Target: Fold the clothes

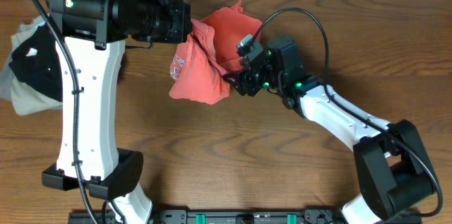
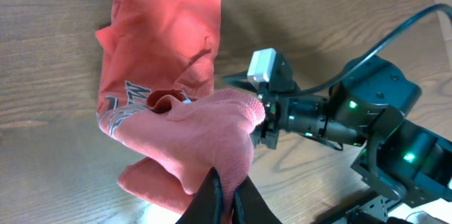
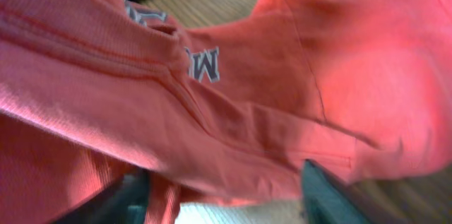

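Observation:
The clothes in play are a coral-red T-shirt with white lettering, bunched and lifted off the wooden table at back centre. My left gripper is shut on a fold of it, with the cloth pinched between the black fingers; from overhead it sits at the shirt's left edge. My right gripper is at the shirt's lower right edge. In the right wrist view the shirt fills the frame, and the right gripper has its fingers wide apart with red cloth hanging between them.
A black garment with a white logo lies on a khaki-grey one at the table's far left. The left arm's white column stands between that pile and the shirt. The right arm's black cable loops over the table.

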